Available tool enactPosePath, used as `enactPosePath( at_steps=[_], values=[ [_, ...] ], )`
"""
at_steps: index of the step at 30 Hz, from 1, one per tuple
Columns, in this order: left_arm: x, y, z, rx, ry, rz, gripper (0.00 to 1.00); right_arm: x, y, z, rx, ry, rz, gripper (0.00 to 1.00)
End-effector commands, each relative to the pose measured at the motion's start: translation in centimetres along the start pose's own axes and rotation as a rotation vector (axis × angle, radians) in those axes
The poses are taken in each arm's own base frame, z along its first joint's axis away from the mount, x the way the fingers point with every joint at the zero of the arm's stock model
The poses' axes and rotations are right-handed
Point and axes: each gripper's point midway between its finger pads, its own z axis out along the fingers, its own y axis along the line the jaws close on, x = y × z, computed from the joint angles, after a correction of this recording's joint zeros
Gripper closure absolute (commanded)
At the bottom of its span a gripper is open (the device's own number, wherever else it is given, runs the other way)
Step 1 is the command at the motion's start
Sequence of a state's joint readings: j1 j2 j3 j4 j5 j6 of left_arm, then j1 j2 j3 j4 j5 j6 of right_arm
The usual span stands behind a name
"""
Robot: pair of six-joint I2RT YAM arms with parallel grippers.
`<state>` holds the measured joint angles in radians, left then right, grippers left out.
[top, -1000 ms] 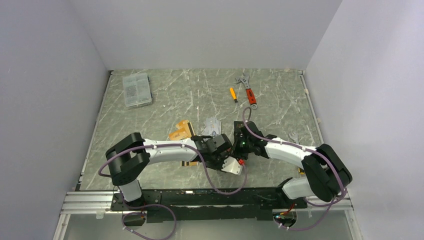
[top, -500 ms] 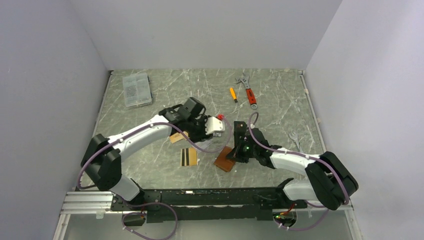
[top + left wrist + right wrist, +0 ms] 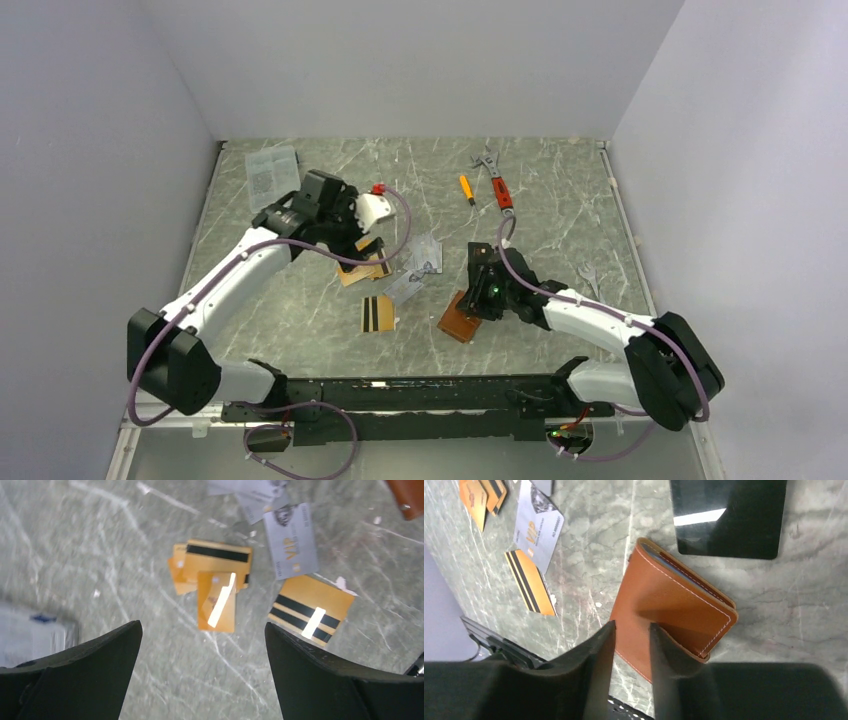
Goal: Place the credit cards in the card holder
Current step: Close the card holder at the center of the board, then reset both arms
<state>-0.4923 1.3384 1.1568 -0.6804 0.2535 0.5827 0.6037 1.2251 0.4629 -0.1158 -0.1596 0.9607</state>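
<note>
Wallet (image 3: pixel 460 322), tan leather and folded shut, lies flat on the table (image 3: pixel 300 320) at the near side, right of centre. The right gripper (image 3: pixel 631 627) is directly above it, its jaws a narrow slot apart and clasping nothing. Whether its fingertips touch the leather I cannot tell. Just beside the wallet, in the right wrist view, lies a glossy black rectangle (image 3: pixel 729 517).

Left of the wallet lies a gold card with black stripes (image 3: pixel 377 313). A silver VIP card (image 3: pixel 405 288) is just beyond it, with more silver cards (image 3: pixel 425 250) farther off. Left again, a loose overlapping pile of orange cards (image 3: pixel 210 575) lies under the left gripper (image 3: pixel 202 627). That gripper hangs above the pile with its jaws wide apart and empty.

A clear box (image 3: pixel 270 170) sits at the far left, partly behind the left arm. At the far side, right of centre, are an orange screwdriver (image 3: pixel 466 189) and a red-handled wrench (image 3: pixel 497 182). A small spanner (image 3: pixel 588 272) lies at the right.
</note>
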Motion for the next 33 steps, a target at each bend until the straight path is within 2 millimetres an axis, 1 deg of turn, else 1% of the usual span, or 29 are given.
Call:
enactPosePath(
  at_steps=[1, 2, 3, 4, 5, 6, 7, 8, 13, 16, 18, 20, 22, 23, 25, 26, 27, 28, 29, 30, 31, 32, 33],
  values=[
    [1.4, 3.1, -3.3, -0.146, 0.022, -0.155, 0.01, -2.7, 4.1, -1.4, -0.083, -0.086, -0.122, 0.6],
    [2.1, 3.9, -4.1, -0.169, 0.021, -0.19, 0.01, -3.2, 5.3, -1.6, -0.108, -0.098, -0.145, 0.53],
    [2.6, 4.2, -4.8, -0.174, 0.019, -0.215, 0.01, -3.6, 6.2, -1.8, -0.123, -0.108, -0.171, 0.44],
    [2.8, 4.4, -5.5, -0.179, 0.011, -0.233, 0.01, -4.2, 7.2, -2.0, -0.129, -0.118, -0.193, 0.4],
    [3.0, 4.8, -6.3, -0.198, 0.009, -0.252, 0.01, -5.1, 8.8, -2.5, -0.148, -0.134, -0.22, 0.3],
    [3.2, 5.1, -7.0, -0.221, 0.005, -0.269, 0.01, -5.3, 9.1, -2.5, -0.144, -0.133, -0.245, 0.21],
    [3.4, 5.5, -7.8, -0.249, 0.0, -0.286, 0.01, -6.4, 10.4, -3.0, -0.148, -0.152, -0.276, 0.1],
    [3.4, 6.0, -8.6, -0.286, -0.011, -0.301, 0.01, -7.0, 11.1, -3.4, -0.145, -0.164, -0.301, 0.02],
    [3.2, 7.1, -12.0, -0.407, -0.075, -0.373, 0.0, -10.4, 15.9, -6.1, -0.163, -0.211, -0.409, 0.0],
    [4.3, 7.8, -13.0, -0.465, -0.077, -0.406, 0.01, -12.6, 17.5, -8.6, -0.138, -0.257, -0.459, 0.0],
    [5.3, 7.9, -13.1, -0.481, -0.05, -0.417, 0.01, -14.8, 17.5, -10.6, -0.12, -0.298, -0.45, 0.0],
    [6.5, 8.5, -13.0, -0.522, -0.026, -0.443, 0.01, -17.3, 16.2, -12.1, -0.114, -0.328, -0.396, 0.0],
    [7.5, 9.6, -12.7, -0.556, -0.036, -0.49, 0.01, -20.1, 13.5, -13.3, -0.099, -0.374, -0.307, 0.0],
    [8.0, 10.1, -12.4, -0.571, -0.037, -0.514, 0.01, -21.5, 11.8, -13.8, -0.075, -0.404, -0.257, 0.0],
    [9.0, 11.1, -11.4, -0.571, -0.056, -0.566, 0.01, -24.2, 6.7, -14.7, 0.046, -0.496, -0.14, 0.0],
    [9.4, 11.9, -11.1, -0.579, -0.084, -0.596, 0.01, -25.9, 3.4, -15.7, 0.138, -0.579, -0.075, 0.0],
    [10.3, 12.4, -10.4, -0.577, -0.102, -0.631, 0.01, -26.2, 0.4, -16.2, 0.214, -0.644, -0.022, 0.0],
    [10.2, 12.8, -9.9, -0.566, -0.138, -0.637, 0.01, -27.2, -1.4, -17.2, 0.272, -0.727, 0.014, 0.0],
    [10.9, 12.8, -9.0, -0.552, -0.169, -0.655, 0.01, -27.2, -3.4, -17.7, 0.334, -0.791, 0.042, 0.0],
    [11.5, 13.2, -8.5, -0.558, -0.212, -0.671, 0.01, -27.3, -5.2, -18.4, 0.395, -0.865, 0.059, 0.0],
    [12.0, 13.4, -7.8, -0.558, -0.252, -0.679, 0.01, -26.4, -7.2, -18.5, 0.447, -0.919, 0.067, 0.0],
    [12.2, 13.7, -7.5, -0.567, -0.3, -0.674, 0.01, -26.9, -8.1, -19.4, 0.478, -1.007, 0.078, 0.0],
    [12.6, 13.8, -7.2, -0.575, -0.331, -0.677, 0.01, -26.2, -9.5, -19.8, 0.505, -1.071, 0.08, 0.0]
  ],
)
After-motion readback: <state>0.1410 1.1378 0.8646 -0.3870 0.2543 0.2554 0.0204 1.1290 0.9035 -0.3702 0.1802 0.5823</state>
